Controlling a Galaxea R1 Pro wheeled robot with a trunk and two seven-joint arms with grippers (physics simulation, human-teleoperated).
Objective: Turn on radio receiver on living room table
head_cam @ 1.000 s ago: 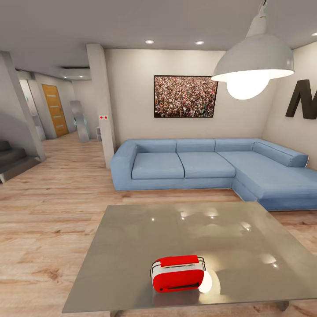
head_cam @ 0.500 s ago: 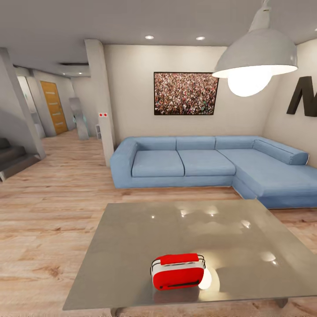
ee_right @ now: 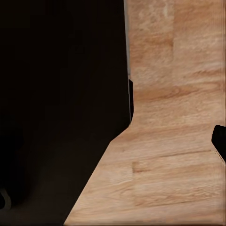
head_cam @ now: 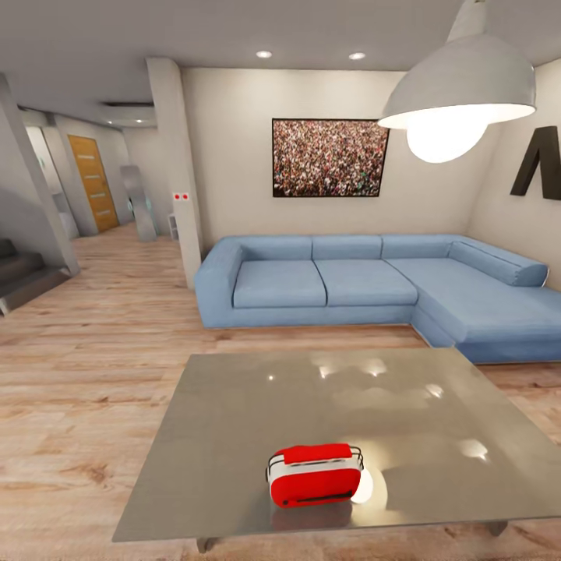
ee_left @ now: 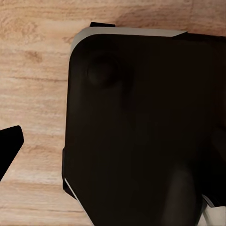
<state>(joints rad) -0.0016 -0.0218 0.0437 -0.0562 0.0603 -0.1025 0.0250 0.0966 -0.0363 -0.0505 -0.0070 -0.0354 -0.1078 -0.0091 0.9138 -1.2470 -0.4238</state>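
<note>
Light wood floor (head_cam: 86,374) and a blue sofa (head_cam: 366,284) framed us as we approached the table (head_cam: 234,421). Its radio receiver (head_cam: 314,474) sat at 6 o'clock, near the edge. We judged reaching came next; we could not tell either gripper's opening.

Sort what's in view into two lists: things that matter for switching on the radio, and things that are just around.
For the job:
- red radio receiver, near the table's front edge
- grey glossy table it sits on

Just around:
- blue corner sofa
- framed crowd picture
- dome pendant lamp
- orange door
- stairs
</note>
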